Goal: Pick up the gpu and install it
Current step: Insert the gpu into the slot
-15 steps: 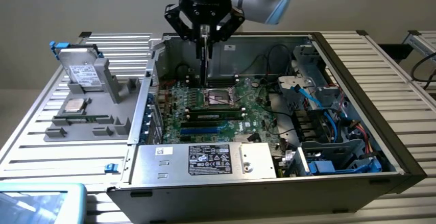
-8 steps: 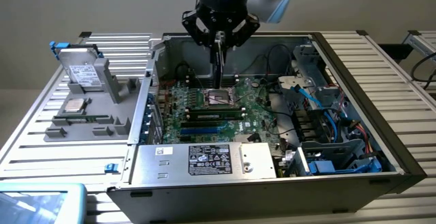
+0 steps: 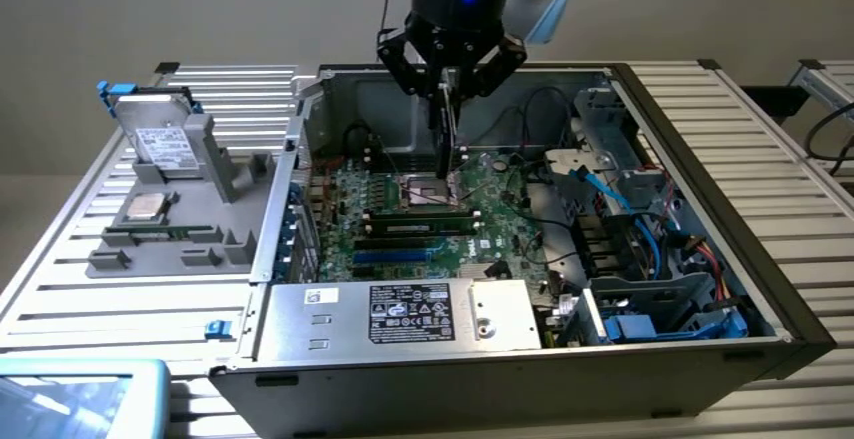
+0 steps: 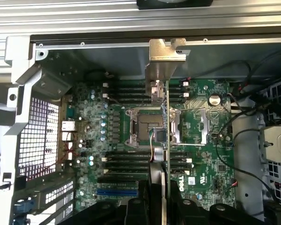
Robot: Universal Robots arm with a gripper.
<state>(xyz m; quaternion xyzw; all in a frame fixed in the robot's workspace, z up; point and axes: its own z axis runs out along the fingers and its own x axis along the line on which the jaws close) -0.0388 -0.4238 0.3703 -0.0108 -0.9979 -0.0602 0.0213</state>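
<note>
My gripper hangs over the middle of the open computer case, shut on the gpu. The card hangs edge-on below the fingers, its lower end just above the motherboard near the CPU socket. In the wrist view the gpu is a thin vertical edge with its silver bracket at the far end, above the socket. The gripper clamps it from both sides. The blue expansion slot lies beside the fingers.
A grey parts holder at the exterior view's left carries a silver hard drive and a memory stick. The power supply sits at the case front. Cables and drive bays crowd the case's right side.
</note>
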